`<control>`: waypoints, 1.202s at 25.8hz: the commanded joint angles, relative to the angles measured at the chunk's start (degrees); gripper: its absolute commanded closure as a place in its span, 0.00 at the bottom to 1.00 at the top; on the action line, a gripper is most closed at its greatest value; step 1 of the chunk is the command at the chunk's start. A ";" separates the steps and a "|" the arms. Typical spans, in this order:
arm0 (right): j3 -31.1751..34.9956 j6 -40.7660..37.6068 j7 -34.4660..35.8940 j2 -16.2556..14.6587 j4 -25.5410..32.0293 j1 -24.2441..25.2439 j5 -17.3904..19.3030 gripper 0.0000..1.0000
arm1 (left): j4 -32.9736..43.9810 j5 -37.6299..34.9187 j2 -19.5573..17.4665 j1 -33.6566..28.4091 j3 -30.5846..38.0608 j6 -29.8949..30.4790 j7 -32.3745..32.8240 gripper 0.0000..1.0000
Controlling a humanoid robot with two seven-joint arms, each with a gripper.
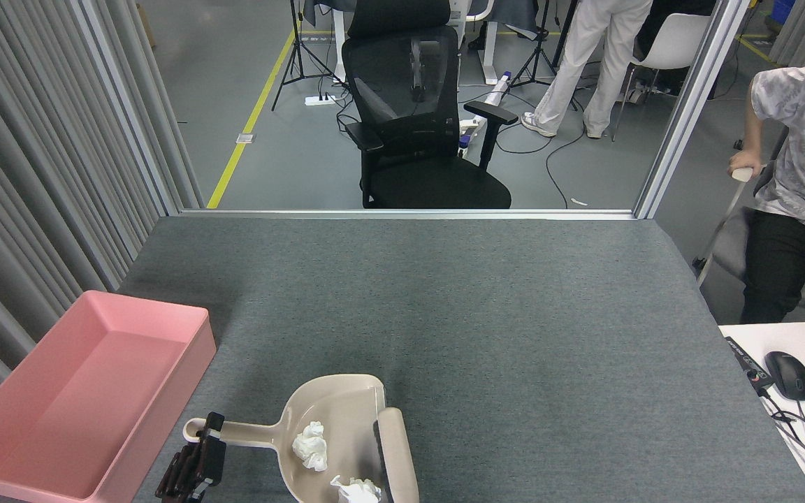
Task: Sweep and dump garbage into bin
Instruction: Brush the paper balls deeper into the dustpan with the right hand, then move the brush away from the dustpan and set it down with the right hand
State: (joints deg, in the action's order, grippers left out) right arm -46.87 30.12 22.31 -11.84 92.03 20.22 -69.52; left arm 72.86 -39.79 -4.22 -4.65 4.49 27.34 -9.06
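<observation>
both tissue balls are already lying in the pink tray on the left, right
Not quite. The head view shows both tissue balls lying in the beige dustpan; the pink tray on the left holds nothing visible.

One head-mounted view looks forward and down across the table (486, 314), fairly near

A beige dustpan (336, 419) lies on the grey desk (486, 314) near its front edge, with two white tissue balls (310, 444) inside it. A beige brush (397, 454) rests at the pan's right edge. The left claw (196, 464), dark and seen small, is at the pan's handle end. A pink bin (88, 398) sits to the left, empty. A black office chair (416, 119) stands beyond the desk.
</observation>
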 commanded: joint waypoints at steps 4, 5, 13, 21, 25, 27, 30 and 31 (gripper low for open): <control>24.98 -16.67 -1.48 -3.19 -0.09 1.67 0.35 1.00 | -0.35 -0.11 0.00 0.00 0.00 0.00 0.09 0.58; 28.59 -19.22 -1.75 -3.28 -0.62 1.67 0.35 1.00 | -0.26 -0.11 0.00 0.00 0.00 0.00 0.09 0.58; 41.24 -32.58 -3.85 -3.54 -0.71 3.69 0.08 1.00 | -0.08 -0.11 0.00 0.00 0.00 0.00 0.09 0.58; 44.23 -34.25 -7.02 -6.61 -0.18 4.04 0.35 1.00 | 0.01 -0.11 -0.17 0.00 0.00 0.08 0.09 0.58; 44.67 -34.16 -8.25 -8.55 -0.80 4.48 0.26 1.00 | 0.09 0.24 -0.09 0.00 0.09 0.44 0.62 0.59; 44.49 -34.43 -8.25 -8.46 -0.80 6.06 -0.01 1.00 | 0.09 0.85 0.00 0.00 0.09 0.79 1.50 0.59; 44.58 -35.13 -8.16 -8.02 -0.80 6.59 -0.18 1.00 | 0.18 2.08 0.00 -0.09 0.52 2.19 3.61 0.60; 44.58 -35.13 -8.07 -8.02 -0.80 6.68 -0.18 1.00 | 0.18 3.05 0.00 0.00 0.52 2.37 3.70 0.60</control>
State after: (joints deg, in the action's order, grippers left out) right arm -2.32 -4.79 15.05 -19.97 91.29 26.33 -69.56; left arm 72.99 -38.36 -4.26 -4.67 4.80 28.78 -6.48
